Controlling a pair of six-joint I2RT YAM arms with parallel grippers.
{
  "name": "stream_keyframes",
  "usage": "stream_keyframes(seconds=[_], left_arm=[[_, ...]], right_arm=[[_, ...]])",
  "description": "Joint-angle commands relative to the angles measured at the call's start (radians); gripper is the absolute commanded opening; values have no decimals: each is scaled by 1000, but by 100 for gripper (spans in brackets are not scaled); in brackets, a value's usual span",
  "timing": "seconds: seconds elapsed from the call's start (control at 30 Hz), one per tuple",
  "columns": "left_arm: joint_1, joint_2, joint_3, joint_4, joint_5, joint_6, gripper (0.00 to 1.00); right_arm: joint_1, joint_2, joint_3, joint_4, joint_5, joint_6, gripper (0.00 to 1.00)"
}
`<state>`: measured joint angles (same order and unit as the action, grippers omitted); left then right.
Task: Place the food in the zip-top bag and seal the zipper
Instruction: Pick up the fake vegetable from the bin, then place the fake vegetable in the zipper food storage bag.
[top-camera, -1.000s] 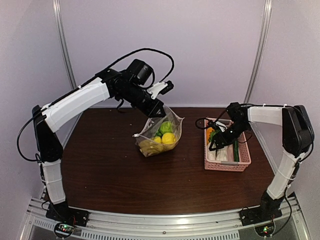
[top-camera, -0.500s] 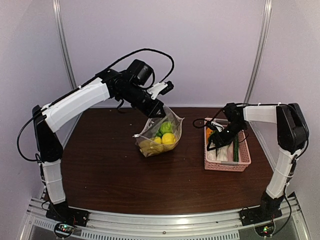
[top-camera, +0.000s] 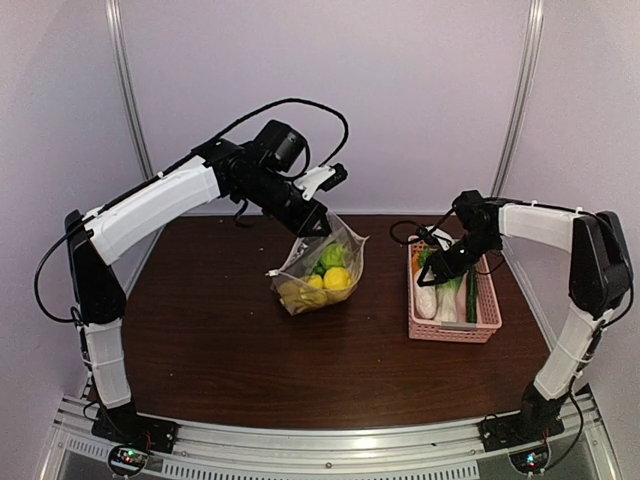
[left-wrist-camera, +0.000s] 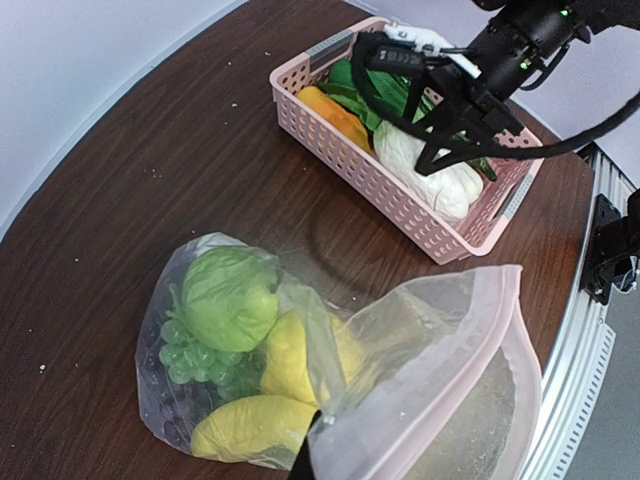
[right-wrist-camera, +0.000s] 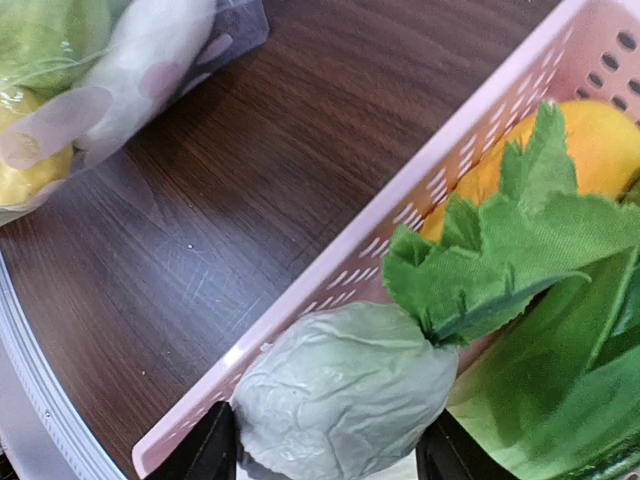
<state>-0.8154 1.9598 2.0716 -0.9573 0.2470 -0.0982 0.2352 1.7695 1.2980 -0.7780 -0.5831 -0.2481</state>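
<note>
- Bag (top-camera: 322, 268) stands on the table (top-camera: 200, 330) near the middle of the far edge, with its base on the wood and its top edge lifted.
- Left end effector (top-camera: 314, 228) is clamped tight on the bag's upper edge and holds the mouth up.
- The zipper (left-wrist-camera: 523, 320) along the mouth is unsealed, and the bag gapes open.
- Inside the bag are a green fruit (left-wrist-camera: 228, 295), green grapes (left-wrist-camera: 190, 358) beneath it, and yellow fruits (left-wrist-camera: 255, 430) at the bottom.
- A pink basket (top-camera: 450, 335) sits by the table's right edge, well apart from the bag.
- In the basket lie a radish (right-wrist-camera: 340, 400) with green leaves (right-wrist-camera: 500, 250) and an orange piece (right-wrist-camera: 590, 140) towards the far end.
- Right end effector (top-camera: 436, 275) reaches down into the basket.
- Its jaws are part-way apart, with the fingers (right-wrist-camera: 210, 450) set against either side of the radish's white body, gripping it.
- I cannot tell whether the radish is clear of the basket floor.
</note>
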Motion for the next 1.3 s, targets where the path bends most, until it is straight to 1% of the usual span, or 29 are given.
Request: stream_keyframes(seconds=[0.0, 0.17, 0.23, 0.3, 0.4, 0.53, 0.7, 0.87, 1.07, 1.27], left_arm=[[-4, -25, -8, 42, 2, 0, 0], [-4, -22, -9, 42, 5, 0, 0], [-4, -21, -9, 41, 12, 0, 0], [-4, -20, -7, 42, 17, 0, 0], [-4, -20, -6, 42, 20, 0, 0], [-4, -16, -8, 43, 23, 2, 0], [-4, -16, -7, 44, 40, -1, 0], [-3, -17, -6, 52, 77, -10, 0], [-1, -16, -6, 55, 91, -14, 0], [20, -18, -4, 65, 170, -28, 0]], right_arm=[[6, -110, 7, -9, 28, -37, 44], [5, -194, 30, -30, -16, -80, 43], [5, -227, 44, -30, -43, -98, 42], [7, -266, 30, 1, -79, -105, 40], [16, -319, 25, 40, -156, -115, 41], [72, -377, 90, 78, -187, -144, 42], [164, -414, 125, 152, -170, -180, 43], [261, -350, 251, 67, -143, -245, 43], [391, -305, 386, -13, -119, -308, 43], [500, -285, 435, -68, 11, -411, 43]])
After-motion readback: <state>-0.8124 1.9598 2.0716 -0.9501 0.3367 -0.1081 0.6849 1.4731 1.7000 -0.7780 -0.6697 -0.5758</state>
